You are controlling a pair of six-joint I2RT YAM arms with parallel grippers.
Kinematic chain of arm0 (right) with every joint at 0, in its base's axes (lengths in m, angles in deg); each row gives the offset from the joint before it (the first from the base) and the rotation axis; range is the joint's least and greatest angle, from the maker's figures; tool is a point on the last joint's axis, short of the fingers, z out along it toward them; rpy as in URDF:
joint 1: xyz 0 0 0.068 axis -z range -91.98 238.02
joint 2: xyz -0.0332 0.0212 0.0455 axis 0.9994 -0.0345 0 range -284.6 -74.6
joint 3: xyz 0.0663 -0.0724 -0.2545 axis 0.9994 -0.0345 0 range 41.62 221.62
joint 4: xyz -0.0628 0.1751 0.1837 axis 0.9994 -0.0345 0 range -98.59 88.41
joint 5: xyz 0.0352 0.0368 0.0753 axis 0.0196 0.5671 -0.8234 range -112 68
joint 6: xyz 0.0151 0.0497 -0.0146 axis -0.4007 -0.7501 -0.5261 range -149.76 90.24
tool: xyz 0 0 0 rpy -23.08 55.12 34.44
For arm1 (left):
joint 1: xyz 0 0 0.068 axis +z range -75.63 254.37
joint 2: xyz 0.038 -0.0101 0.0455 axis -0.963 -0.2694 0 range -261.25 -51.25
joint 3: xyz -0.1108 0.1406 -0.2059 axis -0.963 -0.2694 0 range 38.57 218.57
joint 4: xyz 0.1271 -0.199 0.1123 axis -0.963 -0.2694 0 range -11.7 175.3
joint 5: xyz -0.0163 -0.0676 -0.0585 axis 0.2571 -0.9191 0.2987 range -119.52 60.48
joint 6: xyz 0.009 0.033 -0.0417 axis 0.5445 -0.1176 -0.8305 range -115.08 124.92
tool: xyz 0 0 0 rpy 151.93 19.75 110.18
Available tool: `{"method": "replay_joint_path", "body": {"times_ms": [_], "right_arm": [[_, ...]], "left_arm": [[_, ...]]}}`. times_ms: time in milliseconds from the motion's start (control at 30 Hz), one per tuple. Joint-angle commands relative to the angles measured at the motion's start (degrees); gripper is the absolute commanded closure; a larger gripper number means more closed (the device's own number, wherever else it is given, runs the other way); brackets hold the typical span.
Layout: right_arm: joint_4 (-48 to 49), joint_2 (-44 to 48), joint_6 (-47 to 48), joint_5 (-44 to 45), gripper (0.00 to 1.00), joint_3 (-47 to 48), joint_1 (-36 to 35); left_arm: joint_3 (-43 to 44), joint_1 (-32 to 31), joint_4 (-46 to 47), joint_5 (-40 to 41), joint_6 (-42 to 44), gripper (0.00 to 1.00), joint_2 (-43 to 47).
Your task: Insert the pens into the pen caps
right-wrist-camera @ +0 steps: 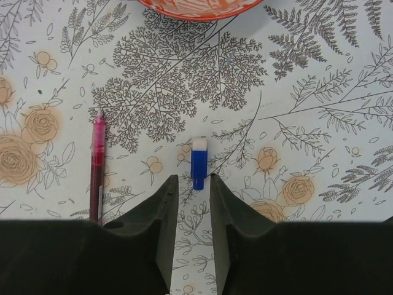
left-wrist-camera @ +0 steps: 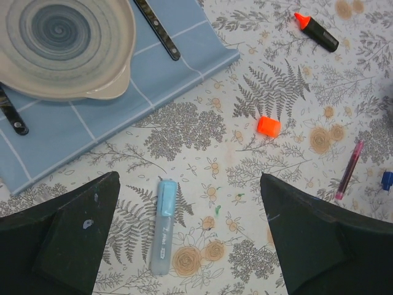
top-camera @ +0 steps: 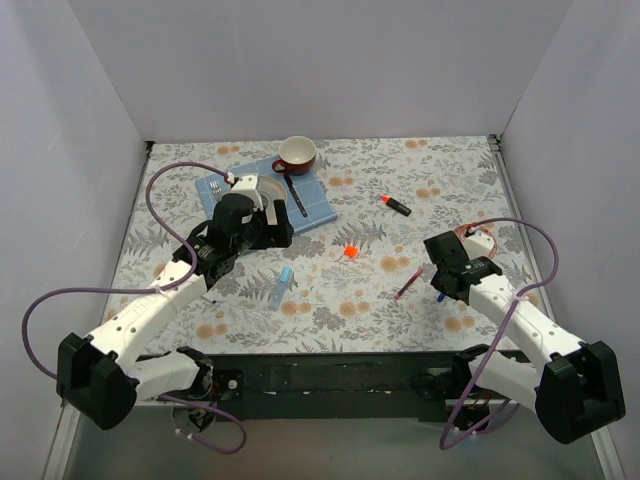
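At the left, the left pincer is spread as wide as it goes and has hold of nothing. Its wrist view looks down on the flowered bench. Beyond it a pale plate sits on a blue checked mat. The chunky light-blue marker lies flat on the bench just this side of the mat, seen between the spread fingers. Further right, the orange cap lies alone in the middle of the bench. The black orange-tipped highlighter lies beyond it, well apart from the cap. The thin maroon pen lies right of centre. Just beside it is the dark blue cap, white at its far end. The right pincer stands narrowly open with its tips in the air above that cap's near end, not touching it.
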Motion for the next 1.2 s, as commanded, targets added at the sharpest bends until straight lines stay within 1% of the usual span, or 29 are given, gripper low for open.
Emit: {"method": "replay_joint_path", "body": {"times_ms": [0,67,100,167,200,300,367,433,467,500,533,567,600,667,700,733,767,800,867,900,933,967,1000,1100,1167], "right_arm": [[4.48,-3.35,3.33,-1.43,0.69,0.9,1.55],[7.29,-4.5,5.97,-4.57,0.71,1.87,1.55],[8.08,-4.68,8.16,-5.64,0.71,2.22,1.55],[9.49,-4.59,9.41,-7.49,0.71,2.75,1.55],[9.76,-4.07,10.45,-7.93,0.71,3.01,1.55],[10.9,-2.4,11.78,-10.04,0.7,2.58,1.55],[11.51,-0.99,12.74,-12.14,0.69,2.05,1.55],[11.87,1.82,13.27,-13.29,0.69,1.0,1.55],[11.95,2.87,13.45,-14.43,0.69,0.65,1.55],[12.48,5.23,13.63,-14.96,0.69,0.3,1.55],[12.92,6.47,13.89,-15.49,0.69,-0.4,1.55],[13.18,7.62,14.15,-16.63,0.69,-0.67,1.47],[13.71,9.8,14.33,-17.16,0.69,-0.85,1.55],[14.59,11.75,15.38,-19.35,0.69,-1.38,1.55],[14.85,13.24,15.47,-19.8,0.69,-1.46,1.47],[15.2,13.77,15.65,-20.41,0.69,-1.55,1.55],[15.47,14.21,15.82,-21.55,0.69,-1.47,1.47],[15.65,14.83,16.26,-22.08,0.69,-1.38,1.55],[15.91,15.27,16.62,-23.14,0.69,-0.94,1.55],[15.91,15.53,16.88,-23.4,0.69,-0.85,1.55],[16.0,15.71,17.23,-23.75,0.69,-0.76,1.47],[16.0,15.8,17.23,-24.19,0.69,-0.67,1.55],[15.91,15.98,17.32,-24.28,0.69,-0.59,1.55],[16.09,16.85,17.23,-24.98,0.69,-1.11,1.55],[16.52,17.38,16.88,-25.86,0.69,-1.46,1.55]], "left_arm": [[0.01,0.15,-0.19,6.91,-0.43,0.02,5.46],[-0.52,0.15,0.25,10.08,-2.02,0.02,6.17],[-0.78,0.15,0.51,13.48,-3.5,0.02,6.08],[-0.79,0.15,0.34,15.79,-4.83,0.02,5.38],[-0.52,0.15,-0.88,17.8,-5.53,0.02,3.81],[1.23,0.07,-4.92,20.54,-9.48,0.02,0.73],[2.03,0.33,-7.38,21.6,-14.04,0.02,-2.61],[2.38,2.6,-11.6,19.34,-17.48,0.02,-5.33],[1.94,4.09,-12.57,17.75,-20.97,0.02,-5.78],[0.37,8.2,-13.89,15.39,-22.4,0.02,-6.13],[-0.6,10.85,-14.16,12.67,-23.81,0.02,-6.31],[-1.91,13.75,-13.99,6.2,-25.21,0.02,-6.23],[-3.23,19.52,-13.55,3.79,-26.1,0.03,-6.22],[-5.79,24.3,-13.81,1.22,-27.86,0.06,-5.7],[-6.14,26.85,-14.6,1.91,-29.52,0.09,-5.52],[-6.06,27.48,-15.13,3.05,-30.14,0.1,-5.26],[-5.88,27.75,-15.65,4.36,-31.02,0.1,-4.91],[-5.45,27.75,-17.75,7.86,-33.73,0.11,-4.38],[-4.39,27.84,-20.57,10.95,-37.86,0.15,-4.46],[-4.04,28.1,-24.24,14.01,-39.8,0.18,-5.68],[-3.51,28.28,-26.36,14.83,-44.25,0.22,-6.57],[-2.29,28.37,-28.3,15.62,-45.87,0.23,-7.88],[-1.84,28.63,-31.62,15.89,-47.27,0.26,-9.11],[-1.31,28.63,-35.33,15.54,-50.45,0.33,-13.6],[-1.75,28.63,-35.61,13.79,-51.93,0.38,-15.97]]}}
